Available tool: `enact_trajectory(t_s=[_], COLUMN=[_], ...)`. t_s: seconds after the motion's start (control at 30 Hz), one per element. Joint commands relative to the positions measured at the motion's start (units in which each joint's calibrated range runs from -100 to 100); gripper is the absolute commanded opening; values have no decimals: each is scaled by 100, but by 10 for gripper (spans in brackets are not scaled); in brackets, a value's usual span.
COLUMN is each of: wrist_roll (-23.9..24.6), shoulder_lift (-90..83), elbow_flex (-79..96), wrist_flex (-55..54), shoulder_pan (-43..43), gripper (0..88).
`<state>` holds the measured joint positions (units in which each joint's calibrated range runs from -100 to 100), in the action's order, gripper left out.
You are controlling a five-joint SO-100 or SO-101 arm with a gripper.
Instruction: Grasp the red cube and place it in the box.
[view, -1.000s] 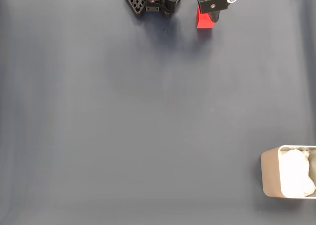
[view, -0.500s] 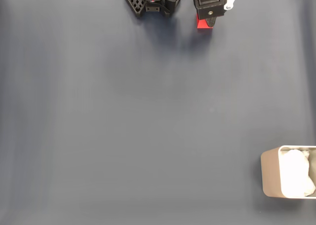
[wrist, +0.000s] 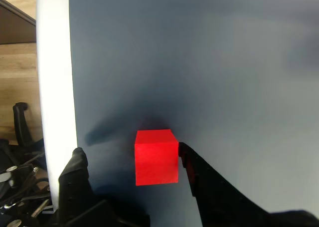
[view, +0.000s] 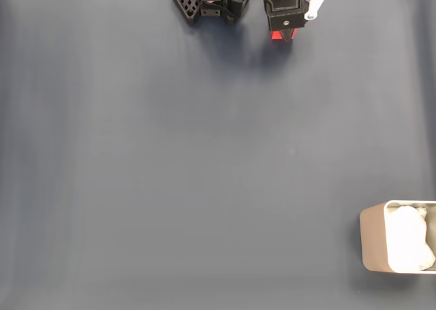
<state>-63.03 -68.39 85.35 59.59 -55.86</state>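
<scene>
The red cube [wrist: 156, 157] rests on the dark mat between my gripper's [wrist: 130, 153] two black fingers. The right fingertip [wrist: 185, 152] is at the cube's right edge, while the left fingertip [wrist: 77, 159] stands well apart from it, so the jaws are open around the cube. In the fixed view the gripper [view: 284, 32] sits at the top edge, covering most of the red cube [view: 275, 35], of which a thin red strip shows. The box [view: 373, 238], a pale metal tin with white padding [view: 409, 245], stands at the bottom right corner, far from the gripper.
The arm's black base [view: 211, 0] sits at the top edge, left of the gripper. A white table edge [wrist: 55, 87] runs close beside the cube in the wrist view. The dark mat [view: 204, 160] stretches between the cube and the box.
The gripper has shifted over the cube, hiding more of it in the fixed view. The cube and the box stay where they were.
</scene>
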Motion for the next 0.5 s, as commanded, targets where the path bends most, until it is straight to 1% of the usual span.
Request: enact_trajectory(t_s=[0.0,0.47], wrist_roll=[39,122], shoulder_lift=[36,132], elbow_flex=[23,297], wrist_flex=[-139,-311], shoulder_pan=[-3,-39], gripper=[418,418])
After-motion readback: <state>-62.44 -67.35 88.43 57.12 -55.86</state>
